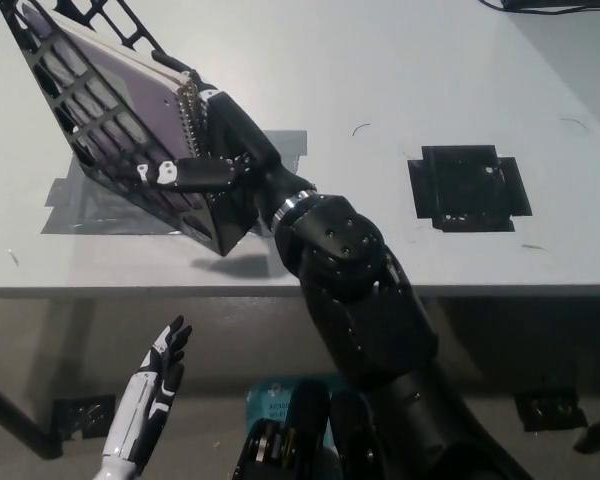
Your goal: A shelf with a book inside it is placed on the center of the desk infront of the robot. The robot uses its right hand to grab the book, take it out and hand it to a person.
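A black lattice-sided plastic shelf (90, 130) is stood tilted on grey tape at the left of the pale grey bench (380, 80). A purple spiral-bound book (130, 95) is held inside it, coil side facing right. The white left hand (160, 365) is kept open below the bench edge. The black right hand (205, 140) is open around the book's coil edge. A black square patch of tape is seen at right.

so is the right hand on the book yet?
Touching. Head view: right hand is open around the book at its spiral edge, no gap visible.
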Controlling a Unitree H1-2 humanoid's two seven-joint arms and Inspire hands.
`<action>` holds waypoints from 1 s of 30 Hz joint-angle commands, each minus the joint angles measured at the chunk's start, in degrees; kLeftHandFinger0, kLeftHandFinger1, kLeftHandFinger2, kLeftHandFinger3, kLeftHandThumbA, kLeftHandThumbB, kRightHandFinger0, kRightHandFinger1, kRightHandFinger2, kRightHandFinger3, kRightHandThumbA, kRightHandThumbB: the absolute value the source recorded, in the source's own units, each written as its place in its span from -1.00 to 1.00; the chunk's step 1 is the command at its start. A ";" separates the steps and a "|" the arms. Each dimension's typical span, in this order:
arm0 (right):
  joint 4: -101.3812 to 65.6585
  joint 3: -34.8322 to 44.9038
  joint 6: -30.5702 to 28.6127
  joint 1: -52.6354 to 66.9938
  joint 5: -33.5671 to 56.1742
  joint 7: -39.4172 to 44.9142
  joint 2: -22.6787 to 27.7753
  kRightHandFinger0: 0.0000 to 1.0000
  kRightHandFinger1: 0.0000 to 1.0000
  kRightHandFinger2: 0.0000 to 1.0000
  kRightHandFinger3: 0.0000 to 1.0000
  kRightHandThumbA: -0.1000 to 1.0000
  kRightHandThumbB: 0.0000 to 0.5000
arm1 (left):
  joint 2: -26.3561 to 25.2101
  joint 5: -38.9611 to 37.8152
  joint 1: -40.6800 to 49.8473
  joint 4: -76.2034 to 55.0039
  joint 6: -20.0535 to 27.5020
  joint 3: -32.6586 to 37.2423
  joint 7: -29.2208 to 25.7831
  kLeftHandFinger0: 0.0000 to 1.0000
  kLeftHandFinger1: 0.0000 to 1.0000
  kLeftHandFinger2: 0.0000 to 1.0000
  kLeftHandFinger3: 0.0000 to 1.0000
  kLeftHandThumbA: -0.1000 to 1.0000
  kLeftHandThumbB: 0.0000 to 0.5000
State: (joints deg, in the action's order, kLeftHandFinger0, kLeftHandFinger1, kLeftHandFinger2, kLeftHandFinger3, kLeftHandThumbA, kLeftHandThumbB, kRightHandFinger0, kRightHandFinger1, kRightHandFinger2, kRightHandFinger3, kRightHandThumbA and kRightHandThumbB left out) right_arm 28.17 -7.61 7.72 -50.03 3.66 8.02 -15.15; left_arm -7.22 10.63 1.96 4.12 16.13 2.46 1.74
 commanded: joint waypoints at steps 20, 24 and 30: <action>10.07 2.19 -3.14 -6.32 2.06 0.90 -1.52 1.00 1.00 1.00 1.00 0.89 0.48 | -0.55 0.01 -1.42 -1.30 1.73 0.35 -0.07 1.00 1.00 1.00 1.00 1.00 0.05; 11.85 3.18 -3.74 -6.55 2.73 1.08 -1.64 1.00 1.00 1.00 1.00 0.83 0.44 | -0.65 -0.06 -1.71 -1.04 2.28 0.29 -0.14 1.00 1.00 1.00 1.00 1.00 0.09; 14.54 3.40 -5.51 -6.93 1.85 1.10 -0.95 1.00 1.00 1.00 1.00 0.88 0.36 | -0.50 -0.32 -2.08 -0.90 1.79 0.23 -0.10 1.00 1.00 1.00 1.00 1.00 0.23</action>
State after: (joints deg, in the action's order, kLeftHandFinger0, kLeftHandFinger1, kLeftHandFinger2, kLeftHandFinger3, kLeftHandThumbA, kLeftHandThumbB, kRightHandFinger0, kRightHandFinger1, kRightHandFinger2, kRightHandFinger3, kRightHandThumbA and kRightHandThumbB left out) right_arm 42.49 -4.64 6.10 -53.17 4.75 8.08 -15.30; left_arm -7.26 10.18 0.79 4.13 16.17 2.50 1.80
